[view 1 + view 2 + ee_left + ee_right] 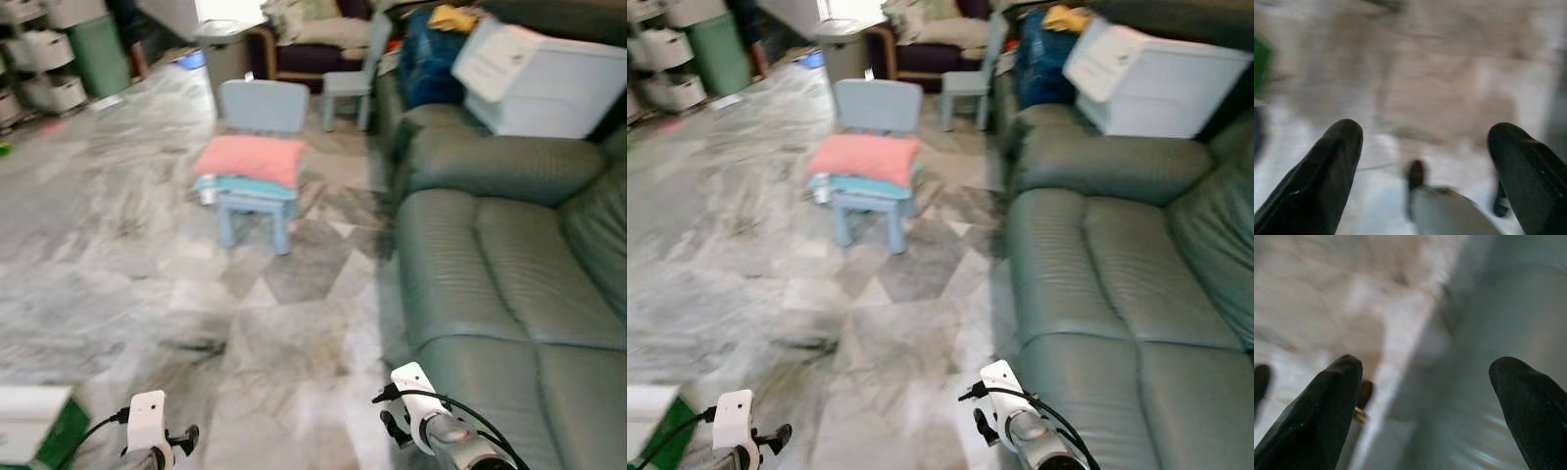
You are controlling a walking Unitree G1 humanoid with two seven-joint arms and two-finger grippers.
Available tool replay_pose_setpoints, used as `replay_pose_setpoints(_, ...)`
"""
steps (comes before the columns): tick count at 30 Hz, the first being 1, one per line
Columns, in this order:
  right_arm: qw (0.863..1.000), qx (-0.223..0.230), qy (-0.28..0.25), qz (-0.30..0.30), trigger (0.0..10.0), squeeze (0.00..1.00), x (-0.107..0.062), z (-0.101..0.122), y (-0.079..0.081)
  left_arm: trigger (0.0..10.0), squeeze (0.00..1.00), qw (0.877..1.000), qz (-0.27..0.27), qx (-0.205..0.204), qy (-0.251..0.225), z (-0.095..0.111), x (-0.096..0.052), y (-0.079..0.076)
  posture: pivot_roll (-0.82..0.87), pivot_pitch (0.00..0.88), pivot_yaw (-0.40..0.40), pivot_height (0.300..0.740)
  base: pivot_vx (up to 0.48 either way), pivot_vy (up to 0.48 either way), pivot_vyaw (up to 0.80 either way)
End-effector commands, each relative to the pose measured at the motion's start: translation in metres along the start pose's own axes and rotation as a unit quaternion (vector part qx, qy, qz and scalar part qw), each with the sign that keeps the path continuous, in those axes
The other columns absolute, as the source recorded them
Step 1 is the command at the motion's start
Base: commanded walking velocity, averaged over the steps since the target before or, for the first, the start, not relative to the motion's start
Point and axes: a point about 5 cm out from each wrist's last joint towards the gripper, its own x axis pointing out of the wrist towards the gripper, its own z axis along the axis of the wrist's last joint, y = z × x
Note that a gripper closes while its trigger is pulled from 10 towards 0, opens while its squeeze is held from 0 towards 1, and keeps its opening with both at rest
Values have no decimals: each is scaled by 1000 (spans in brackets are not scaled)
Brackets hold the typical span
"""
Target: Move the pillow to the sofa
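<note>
A pink pillow (250,159) lies on the seat of a small light-blue chair (263,108) standing on the marble floor ahead, left of the grey-green sofa (490,284). Both arms hang low at the bottom edge of the head views, far from the pillow. In the left wrist view my left gripper (1425,147) is open over blurred floor, nothing between its fingers (1327,171). In the right wrist view my right gripper (1425,382) is open too, above the sofa's front edge and the floor.
A white box (534,78) and blue bags (426,59) sit on the sofa's far end. A second small chair (353,83), a bin (225,49) and storage drawers (44,59) stand at the back. A green-and-white box (34,426) lies at my lower left. Open floor stretches between me and the chair.
</note>
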Motion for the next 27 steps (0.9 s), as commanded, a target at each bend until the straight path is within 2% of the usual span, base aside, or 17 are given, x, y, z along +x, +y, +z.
replay_pose_setpoints(1, 1000, -1, -15, 16, 10000, 0, 2, 11, 11, 10000, 0, 1000, 24, 3, 6, -2, -4, 18, 26, 0, -3, 740, 0, 424, 0)
replay_pose_setpoints(13, 1000, -2, -16, 17, 10000, 0, 2, 11, 11, 10000, 0, 1000, 25, 1, 6, -2, -3, 18, 26, 0, -4, 740, 0, 456, 0)
replay_pose_setpoints(20, 1000, -2, -16, 16, 10000, 0, 2, 11, 12, 10000, 0, 999, 27, 27, 9, -1, -4, 19, 25, 0, 0, 740, 0, 480, 0)
replay_pose_setpoints(27, 1000, -2, -16, 16, 10000, 0, 2, 11, 12, 10000, 0, 999, 31, 35, 6, 0, -4, 19, 25, 0, 0, 740, 0, 480, 0)
